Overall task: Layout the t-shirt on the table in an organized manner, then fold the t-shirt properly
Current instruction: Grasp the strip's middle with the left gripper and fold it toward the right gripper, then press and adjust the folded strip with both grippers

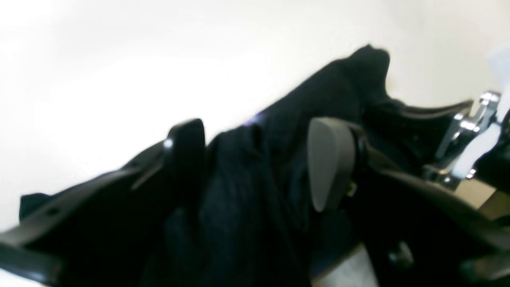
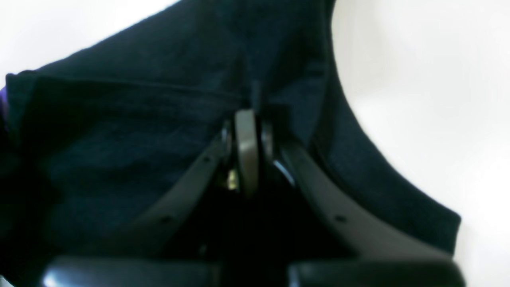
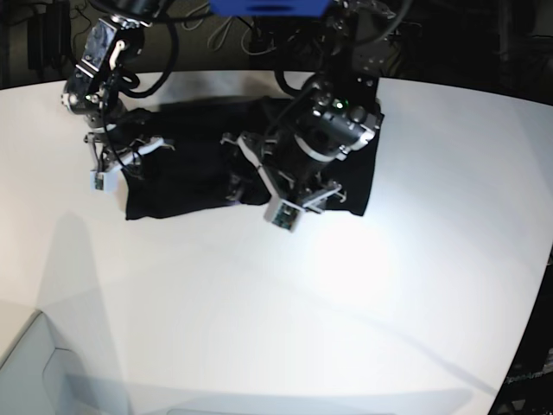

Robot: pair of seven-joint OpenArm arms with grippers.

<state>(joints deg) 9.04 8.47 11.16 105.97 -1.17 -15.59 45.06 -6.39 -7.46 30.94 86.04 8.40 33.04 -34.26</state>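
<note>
The t-shirt (image 3: 194, 169) is lying on the far half of the table (image 3: 346, 311), toward 12 o'clock from the table's middle, spread as a wide dark band running from 9 to 3 o'clock; no print is showing in the base view, only black cloth. The left gripper (image 1: 255, 167) is sitting over the middle-right of the shirt, its jaws standing apart with a raised ridge of black fabric running up between the two fingers (image 1: 330, 159); in the left wrist view the pads are not pressing the cloth together, though the picture is blurred. The right gripper (image 2: 248, 119) is working at the shirt's 9 o'clock end, near the table's far-left edge, jaws drawn tightly together on a fold of the black fabric, with a seam line running off to 9 o'clock from the pinch point. A sliver of purple (image 2: 3, 103) is showing at the far left edge of the right wrist view.
</note>
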